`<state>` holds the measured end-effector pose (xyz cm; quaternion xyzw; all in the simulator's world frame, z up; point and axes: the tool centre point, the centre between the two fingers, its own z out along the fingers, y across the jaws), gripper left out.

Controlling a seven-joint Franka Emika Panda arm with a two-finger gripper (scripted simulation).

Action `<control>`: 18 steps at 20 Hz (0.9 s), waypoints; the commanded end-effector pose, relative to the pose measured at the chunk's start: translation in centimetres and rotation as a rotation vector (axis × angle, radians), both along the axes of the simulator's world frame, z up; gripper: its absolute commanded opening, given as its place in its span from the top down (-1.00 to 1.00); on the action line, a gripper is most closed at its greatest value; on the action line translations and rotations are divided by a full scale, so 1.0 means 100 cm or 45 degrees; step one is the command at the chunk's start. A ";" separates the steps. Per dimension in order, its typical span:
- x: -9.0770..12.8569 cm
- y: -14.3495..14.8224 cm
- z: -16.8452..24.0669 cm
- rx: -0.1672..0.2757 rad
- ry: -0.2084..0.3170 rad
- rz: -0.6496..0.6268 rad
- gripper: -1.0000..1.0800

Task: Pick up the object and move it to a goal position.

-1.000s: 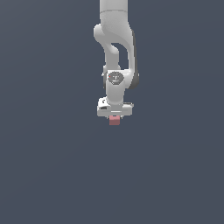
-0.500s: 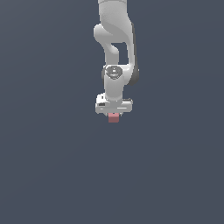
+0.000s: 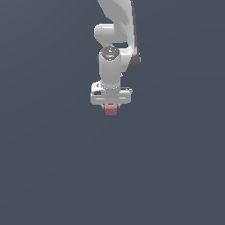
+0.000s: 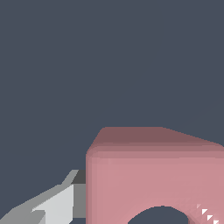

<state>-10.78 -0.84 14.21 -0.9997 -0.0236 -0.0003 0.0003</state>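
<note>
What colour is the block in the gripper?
Dull pinkish red, matte. The block shows best in the wrist view, filling the foreground beside a gripper finger.

Small dull-pink boxy block (image 3: 111, 110): matt, smooth, softly rounded edges, no sheen in the wrist view (image 4: 153, 179). White robot arm (image 3: 115, 39): smooth, plastic-looking shell with a soft satin sheen. White hand (image 3: 110, 104): same smooth finish; one finger (image 4: 57, 205) looks flat light grey, matt.
</note>
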 end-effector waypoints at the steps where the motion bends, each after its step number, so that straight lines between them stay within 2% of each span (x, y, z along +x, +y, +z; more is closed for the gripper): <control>1: -0.001 -0.006 0.025 0.001 0.000 0.000 1.00; 18: -0.004 -0.045 0.195 0.002 0.000 0.000 1.00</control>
